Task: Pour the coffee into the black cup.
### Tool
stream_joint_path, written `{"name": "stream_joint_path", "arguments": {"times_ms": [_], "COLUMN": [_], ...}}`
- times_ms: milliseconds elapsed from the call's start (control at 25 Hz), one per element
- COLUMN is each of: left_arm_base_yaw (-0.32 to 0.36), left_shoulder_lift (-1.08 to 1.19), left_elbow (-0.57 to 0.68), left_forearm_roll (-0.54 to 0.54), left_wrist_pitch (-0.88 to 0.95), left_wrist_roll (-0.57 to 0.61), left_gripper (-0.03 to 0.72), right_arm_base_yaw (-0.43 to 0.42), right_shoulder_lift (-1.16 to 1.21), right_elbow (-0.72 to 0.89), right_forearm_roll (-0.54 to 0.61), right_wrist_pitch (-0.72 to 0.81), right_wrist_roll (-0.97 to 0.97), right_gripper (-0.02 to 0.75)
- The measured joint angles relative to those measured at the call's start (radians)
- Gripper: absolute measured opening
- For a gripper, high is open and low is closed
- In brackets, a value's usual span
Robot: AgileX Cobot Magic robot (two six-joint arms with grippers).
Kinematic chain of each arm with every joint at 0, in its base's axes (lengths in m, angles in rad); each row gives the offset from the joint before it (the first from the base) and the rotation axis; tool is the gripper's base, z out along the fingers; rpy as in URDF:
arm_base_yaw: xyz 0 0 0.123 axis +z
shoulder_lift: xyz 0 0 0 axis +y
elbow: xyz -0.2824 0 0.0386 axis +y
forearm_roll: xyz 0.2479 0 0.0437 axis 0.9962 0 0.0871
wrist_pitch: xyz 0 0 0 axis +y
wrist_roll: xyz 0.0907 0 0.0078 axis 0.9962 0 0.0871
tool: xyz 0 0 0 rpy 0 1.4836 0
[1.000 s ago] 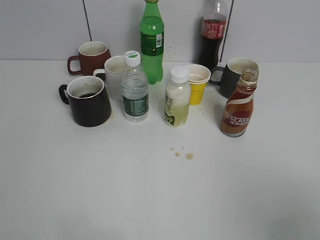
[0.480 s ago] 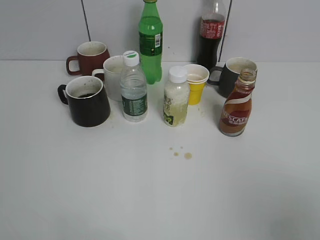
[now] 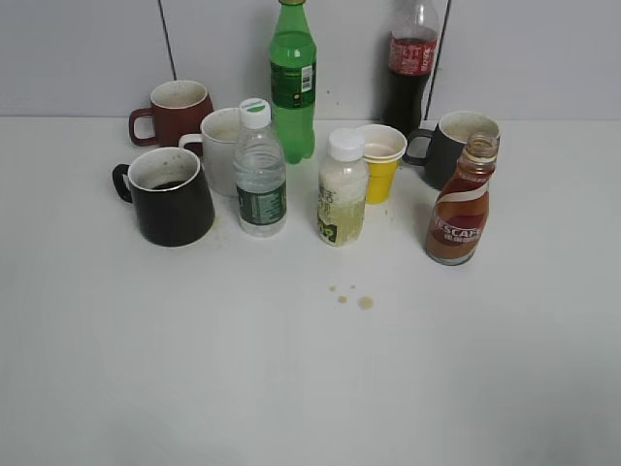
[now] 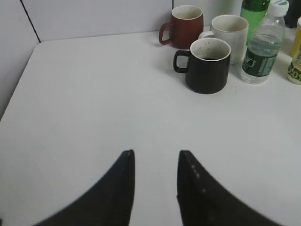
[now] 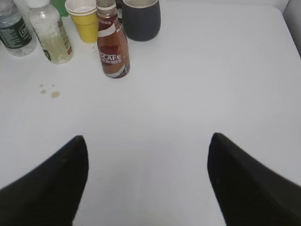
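The coffee bottle (image 3: 462,214), brown with a red-and-white swirl label and no cap, stands upright at the right of the table; it also shows in the right wrist view (image 5: 112,47). The black cup (image 3: 172,196) stands at the left, handle to the left, with dark liquid at its bottom; it also shows in the left wrist view (image 4: 208,66). My left gripper (image 4: 155,153) is open and empty over bare table, well short of the cup. My right gripper (image 5: 148,137) is wide open and empty, well short of the bottle. Neither gripper shows in the exterior view.
Around them stand a maroon mug (image 3: 175,110), a white mug (image 3: 221,148), a clear water bottle (image 3: 258,175), a green bottle (image 3: 293,83), a pale juice bottle (image 3: 342,194), a yellow cup (image 3: 382,162), a dark grey mug (image 3: 453,144) and a cola bottle (image 3: 409,63). Brown drops (image 3: 353,297) lie on the table.
The exterior picture shifted very slightly; the objects keep their places relative to one another. No gripper enters that view.
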Motion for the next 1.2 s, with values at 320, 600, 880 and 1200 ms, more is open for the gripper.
{"name": "stream_joint_path", "arguments": {"times_ms": [320, 600, 880, 1200], "left_arm_base_yaw": [-0.024, -0.025, -0.025, -0.025], "left_shoulder_lift": [-0.002, -0.002, -0.002, -0.002], "left_elbow": [0.000, 0.000, 0.000, 0.000], "left_forearm_roll": [0.000, 0.000, 0.000, 0.000], "left_wrist_pitch": [0.001, 0.001, 0.001, 0.001], "left_wrist_roll": [0.000, 0.000, 0.000, 0.000], "left_gripper": [0.241, 0.241, 0.241, 0.241], "right_arm_base_yaw": [0.000, 0.000, 0.000, 0.000], "right_shoulder_lift": [-0.005, -0.006, -0.006, -0.006], "right_elbow": [0.000, 0.000, 0.000, 0.000], "right_forearm_roll": [0.000, 0.000, 0.000, 0.000], "right_wrist_pitch": [0.000, 0.000, 0.000, 0.000], "right_wrist_roll": [0.000, 0.000, -0.001, 0.000], "right_gripper": [0.592, 0.592, 0.591, 0.591]}}
